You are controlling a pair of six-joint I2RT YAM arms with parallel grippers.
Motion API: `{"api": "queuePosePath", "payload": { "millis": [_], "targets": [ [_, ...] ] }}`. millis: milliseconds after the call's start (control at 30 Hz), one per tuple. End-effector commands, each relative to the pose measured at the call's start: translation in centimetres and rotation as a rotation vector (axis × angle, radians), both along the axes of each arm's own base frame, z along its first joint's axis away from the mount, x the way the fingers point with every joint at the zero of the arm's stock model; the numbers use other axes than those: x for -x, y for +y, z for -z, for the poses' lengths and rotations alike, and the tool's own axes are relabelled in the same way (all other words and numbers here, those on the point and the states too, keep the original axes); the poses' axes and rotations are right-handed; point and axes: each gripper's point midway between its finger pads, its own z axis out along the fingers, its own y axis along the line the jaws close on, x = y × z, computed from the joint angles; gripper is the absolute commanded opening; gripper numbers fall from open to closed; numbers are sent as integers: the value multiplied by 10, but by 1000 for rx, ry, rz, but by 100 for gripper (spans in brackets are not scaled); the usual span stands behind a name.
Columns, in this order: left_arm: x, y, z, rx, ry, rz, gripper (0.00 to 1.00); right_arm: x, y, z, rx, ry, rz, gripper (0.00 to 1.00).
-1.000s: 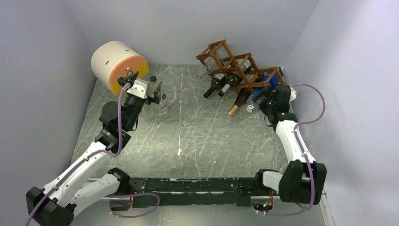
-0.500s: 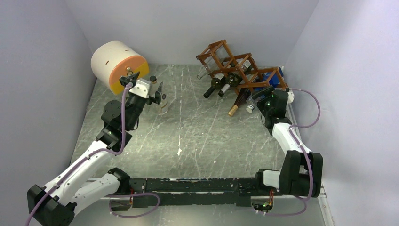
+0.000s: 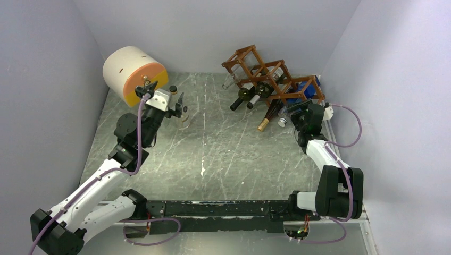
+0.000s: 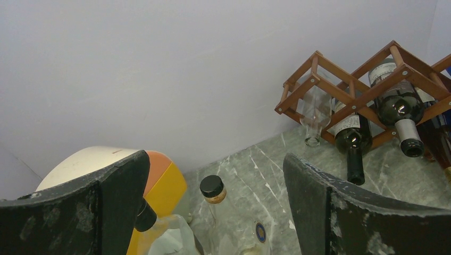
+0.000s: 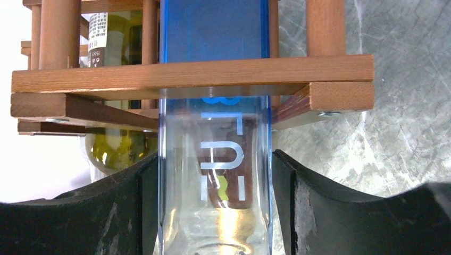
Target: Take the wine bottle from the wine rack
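Observation:
The reddish-brown wooden wine rack [image 3: 266,74] stands at the back right of the table, with bottles lying in its cubbies. A blue-and-clear wine bottle [image 3: 307,85] lies in the rightmost cubby. In the right wrist view this wine bottle [image 5: 215,133] passes under the wine rack's crossbar [image 5: 319,69], and my right gripper [image 5: 215,202] has both fingers pressed against its clear lower part. From above, the right gripper [image 3: 295,112] sits at the rack's near right end. My left gripper [image 3: 178,106] hangs open at the far left, over a clear bottle [image 4: 214,187].
A white-and-orange cylinder [image 3: 133,71] lies at the back left. Two black-capped clear bottles [image 3: 184,119] stand below the left gripper. Dark bottles [image 3: 243,95] and a gold-capped one [image 3: 268,114] poke out of the rack's front. A clear glass [image 4: 315,114] bottle lies in the rack's left cubby.
The right gripper has slid in toward the rack and its jaws have narrowed onto the blue-and-clear bottle. The left arm shifted slightly, then held still.

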Motion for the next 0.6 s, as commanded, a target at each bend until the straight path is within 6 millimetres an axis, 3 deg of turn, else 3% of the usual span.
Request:
{"api": "queuePosePath", "payload": {
  "millis": [0, 233, 333, 567],
  "targets": [
    [8, -1, -23, 21, -47, 20, 99, -3, -11, 1, -2, -14, 61, 71],
    [9, -1, -23, 24, -47, 25, 99, 4, -3, -6, -4, -25, 19, 49],
    [10, -3, -25, 29, -47, 38, 99, 10, 5, -13, -15, -56, -20, 47],
    [9, -8, -22, 31, -34, 61, 99, 31, 16, -30, -59, -139, -52, 28]
  ]
}}
